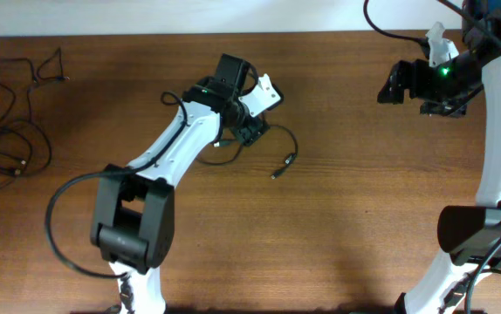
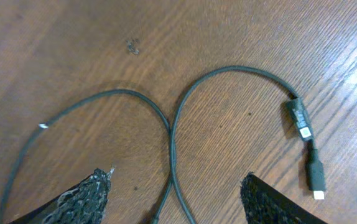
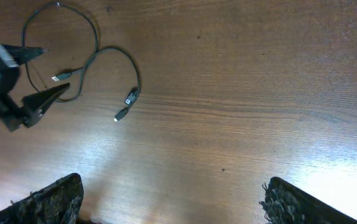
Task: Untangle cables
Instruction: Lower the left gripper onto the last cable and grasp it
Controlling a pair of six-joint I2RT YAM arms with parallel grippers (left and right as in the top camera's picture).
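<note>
Centre of the wooden table (image 1: 346, 218): left gripper (image 2: 175, 180) low over one cable (image 2: 228, 71), fingers spread wide, clamping nothing. Between the padded fingertips (image 2: 91, 193), two runs of the same cord lying flat on the wood, pinching together into a narrow waist just ahead of the gripper before curving apart. Off to one side, the small plug (image 2: 317, 180) at the cord's end, resting on the table. Well apart, by the far left edge in the overhead view, the rest of the cables (image 1: 10, 144) in a loose heap, not in either gripper. In the far right corner, the right gripper (image 1: 392, 85), likewise wide open and empty, hanging over bare wood.

Likely step in hand: taking hold of the lone cord to draw it straight. Best done by shifting sideways first, to bracket a single run instead of both, then lowering squarely and closing gently. Wise to grip away from the waist, leaving the plug end free to trail. After that, a slow pull away from the loop, with only a slight lift, to open the curve without cinching it. Sensible also to steer clear of the heap at left.
</note>
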